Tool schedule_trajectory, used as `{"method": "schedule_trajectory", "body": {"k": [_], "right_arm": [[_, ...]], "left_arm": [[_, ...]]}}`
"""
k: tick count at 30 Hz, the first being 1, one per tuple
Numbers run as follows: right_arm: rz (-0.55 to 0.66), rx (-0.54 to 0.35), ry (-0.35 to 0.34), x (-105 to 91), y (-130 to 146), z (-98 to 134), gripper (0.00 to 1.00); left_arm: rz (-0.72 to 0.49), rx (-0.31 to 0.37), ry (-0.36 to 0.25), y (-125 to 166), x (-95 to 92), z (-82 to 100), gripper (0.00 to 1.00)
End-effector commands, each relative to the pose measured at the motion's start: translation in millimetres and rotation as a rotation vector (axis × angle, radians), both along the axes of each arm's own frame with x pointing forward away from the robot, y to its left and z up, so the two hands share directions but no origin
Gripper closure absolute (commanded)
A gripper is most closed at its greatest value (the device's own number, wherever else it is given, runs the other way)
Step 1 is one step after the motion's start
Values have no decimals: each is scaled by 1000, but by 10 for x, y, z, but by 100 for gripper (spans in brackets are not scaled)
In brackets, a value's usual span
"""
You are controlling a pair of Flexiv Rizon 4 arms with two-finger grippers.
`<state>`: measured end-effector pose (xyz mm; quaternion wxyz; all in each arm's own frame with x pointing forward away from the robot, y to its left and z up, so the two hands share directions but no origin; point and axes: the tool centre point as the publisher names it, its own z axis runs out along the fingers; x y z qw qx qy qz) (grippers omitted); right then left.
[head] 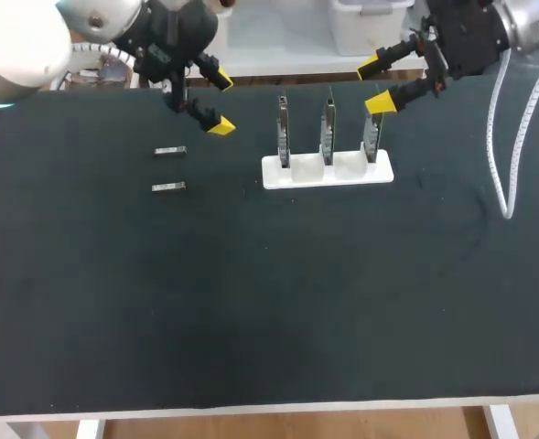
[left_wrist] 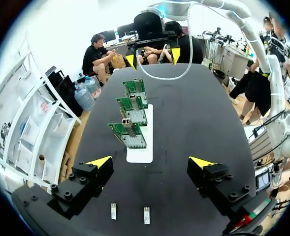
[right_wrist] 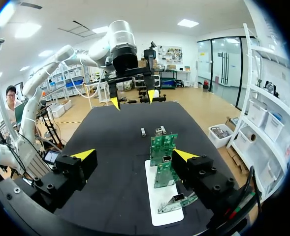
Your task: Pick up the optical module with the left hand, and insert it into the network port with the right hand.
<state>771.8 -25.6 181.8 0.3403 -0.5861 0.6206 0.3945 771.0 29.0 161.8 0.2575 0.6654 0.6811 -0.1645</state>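
Observation:
Two small silver optical modules lie on the black mat, one (head: pixel 169 151) behind the other (head: pixel 168 187); the left wrist view has them just under its gripper (left_wrist: pixel 113 211) (left_wrist: pixel 146 215). My left gripper (head: pixel 221 103) (left_wrist: pixel 150 162) hangs open and empty above the mat, behind and to the right of the modules. A white base (head: pixel 328 172) carries three upright green network cards (left_wrist: pixel 127 135) (right_wrist: pixel 163 143). Open and empty as well, my right gripper (head: pixel 375 84) (right_wrist: pixel 135 155) hovers over the base's back right end.
A white cable (head: pixel 502 155) droops from the right arm onto the mat at the right. The mat's front edge (head: pixel 269 402) runs along the near side.

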Motion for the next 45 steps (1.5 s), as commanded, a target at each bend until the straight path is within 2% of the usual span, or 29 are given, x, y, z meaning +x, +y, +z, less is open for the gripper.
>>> {"method": "schedule_trajectory", "body": {"k": [1,9,14,18,22,24,26,45], "right_arm": [[-4,-1,-2,-17,0,5,0],[-4,-1,-2,-17,0,5,0],[-4,-1,-2,-17,0,5,0],[-4,-1,-2,-17,0,5,0],[-4,-1,-2,-17,0,5,0],[-4,-1,-2,-17,0,5,0],[-4,-1,-2,-17,0,5,0],[-4,-1,-2,-17,0,5,0]], "left_arm": [[34,34,33,155,10,-22,0],[194,87,125,838,-392,-320,0],[247,79,151,1037,-606,-498,0],[218,80,125,1002,-598,-547,0],[166,95,70,924,-498,-555,0],[146,80,65,917,-421,-625,0],[135,9,100,901,-335,-709,0],[123,-4,91,875,-317,-690,0]]}}
